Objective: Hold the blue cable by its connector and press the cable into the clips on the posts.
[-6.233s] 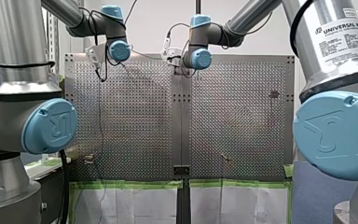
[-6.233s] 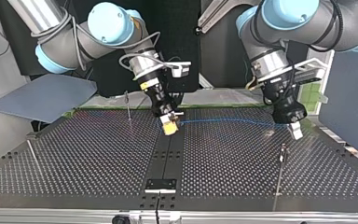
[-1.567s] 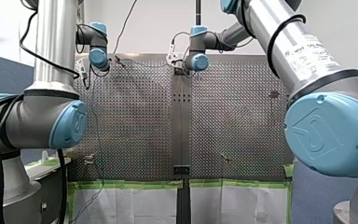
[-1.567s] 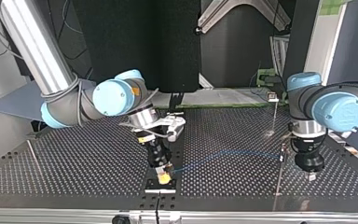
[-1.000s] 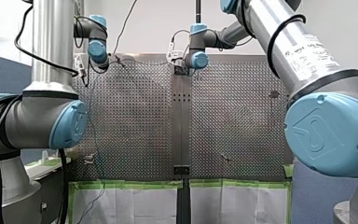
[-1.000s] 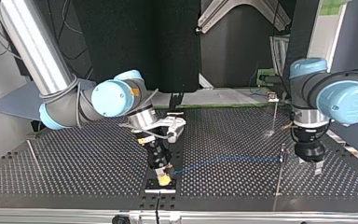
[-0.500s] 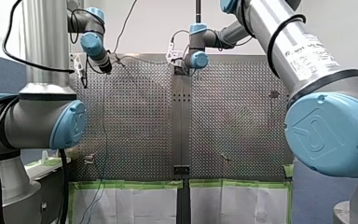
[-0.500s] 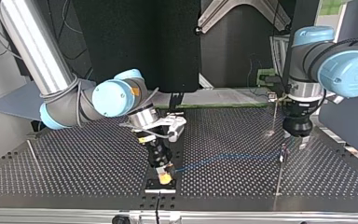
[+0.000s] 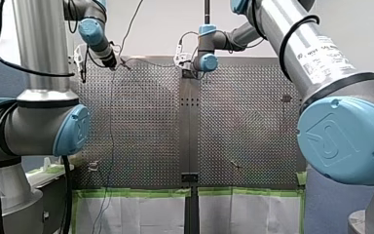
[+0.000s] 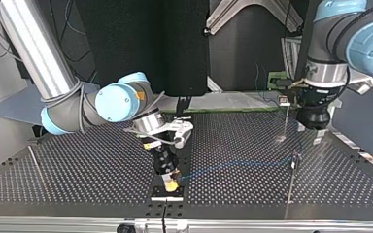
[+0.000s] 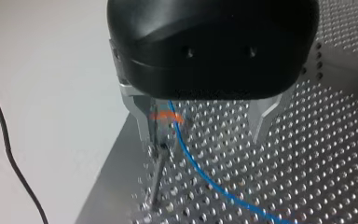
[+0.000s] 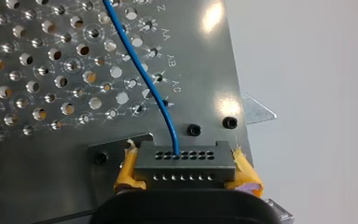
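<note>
Perforated table (image 10: pixel 77 165): at its edge my right gripper (image 12: pixel 185 181) clamps the blue cable (image 12: pixel 154 91) by its connector (image 12: pixel 185 161); my left gripper (image 11: pixel 205 127) stands wide.

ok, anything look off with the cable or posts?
Nothing stands out. The blue cable runs unkinked from the connector in my right end effector to the post by my open left end effector; clip seating is unclear.

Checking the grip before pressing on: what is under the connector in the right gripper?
A grey plate with a black screw lies beneath the connector, which the right gripper holds between yellow pads. The connector hides its own underside, so contact cannot be told.
</note>
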Controlling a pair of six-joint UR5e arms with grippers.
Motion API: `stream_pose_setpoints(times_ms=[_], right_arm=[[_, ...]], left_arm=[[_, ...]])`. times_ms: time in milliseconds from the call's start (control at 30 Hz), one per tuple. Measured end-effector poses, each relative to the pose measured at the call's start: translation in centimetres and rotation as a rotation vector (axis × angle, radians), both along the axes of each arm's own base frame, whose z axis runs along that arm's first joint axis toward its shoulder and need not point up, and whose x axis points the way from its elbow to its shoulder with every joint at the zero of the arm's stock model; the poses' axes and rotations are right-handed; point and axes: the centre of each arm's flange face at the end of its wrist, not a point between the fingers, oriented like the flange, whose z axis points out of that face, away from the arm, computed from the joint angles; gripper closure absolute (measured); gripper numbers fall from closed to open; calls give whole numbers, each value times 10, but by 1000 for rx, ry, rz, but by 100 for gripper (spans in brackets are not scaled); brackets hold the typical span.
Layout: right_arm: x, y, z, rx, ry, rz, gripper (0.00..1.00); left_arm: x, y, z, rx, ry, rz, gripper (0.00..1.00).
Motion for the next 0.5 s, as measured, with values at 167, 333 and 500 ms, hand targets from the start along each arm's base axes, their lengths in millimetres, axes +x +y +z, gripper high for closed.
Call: stream_pose_setpoints(times_ms=[167, 333, 500], right_arm=[[0, 1, -1, 3, 3, 1, 100], [1, 2, -1, 5, 4, 3, 100], [2, 3, -1, 6, 4, 4, 100]], left_arm=[[-18, -8, 11, 36, 5, -48, 0], [-20, -14, 11, 70, 12, -93, 0], [-14, -18, 9, 106, -5, -116, 0]])
